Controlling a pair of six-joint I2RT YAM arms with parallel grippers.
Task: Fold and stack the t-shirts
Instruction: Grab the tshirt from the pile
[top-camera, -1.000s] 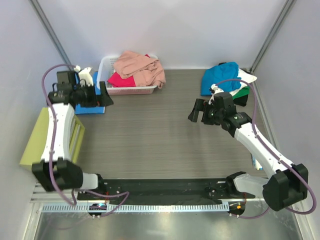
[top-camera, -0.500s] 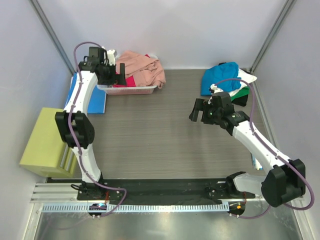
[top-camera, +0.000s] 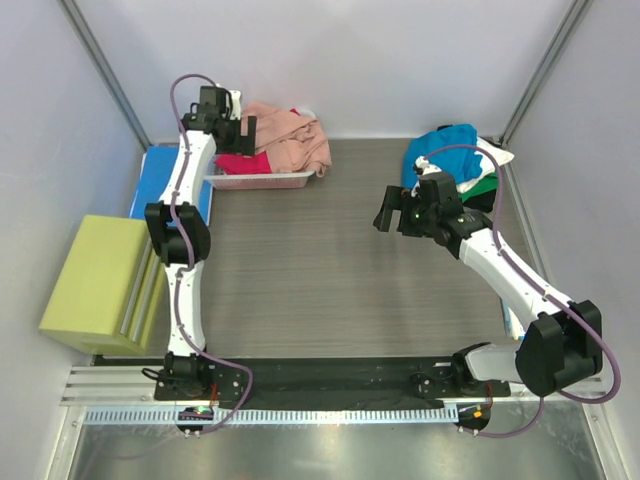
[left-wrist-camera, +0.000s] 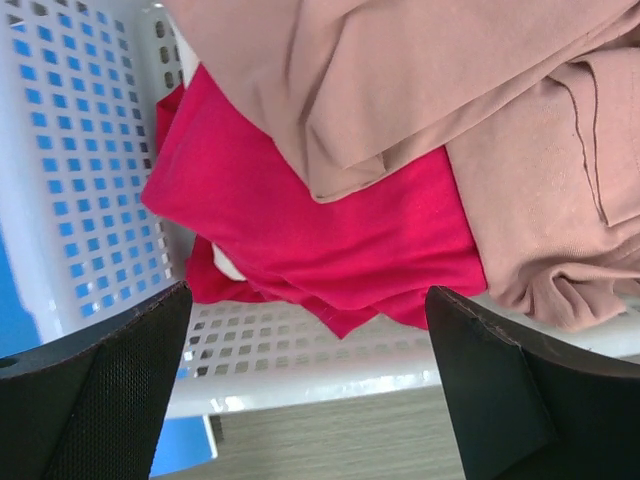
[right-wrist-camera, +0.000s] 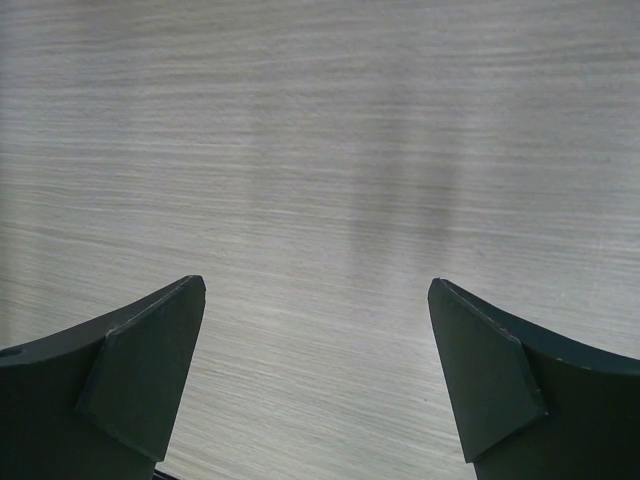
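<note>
Tees (left-wrist-camera: 400, 120) in basket (left-wrist-camera: 80, 150), beneath left hand (left-wrist-camera: 308, 295)

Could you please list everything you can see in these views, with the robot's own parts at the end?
basket: one, white, far left of the table
dusty-pink tee: one, pink, heaped in the basket, spilling over its right end
magenta tee: one, magenta, in the basket under the pink one
teal-blue tee: one, teal-blue, top of the far-right pile
white tee: one, white, right edge of that pile
green tee: one, green, near side of that pile
folder: one, blue, flat, left of the basket
box: one, yellow-green, left side, nearer than the folder
table: one, grey wood grain
left pincer: one, black, open, over the basket
right pincer: one, black, open, over bare table
</note>
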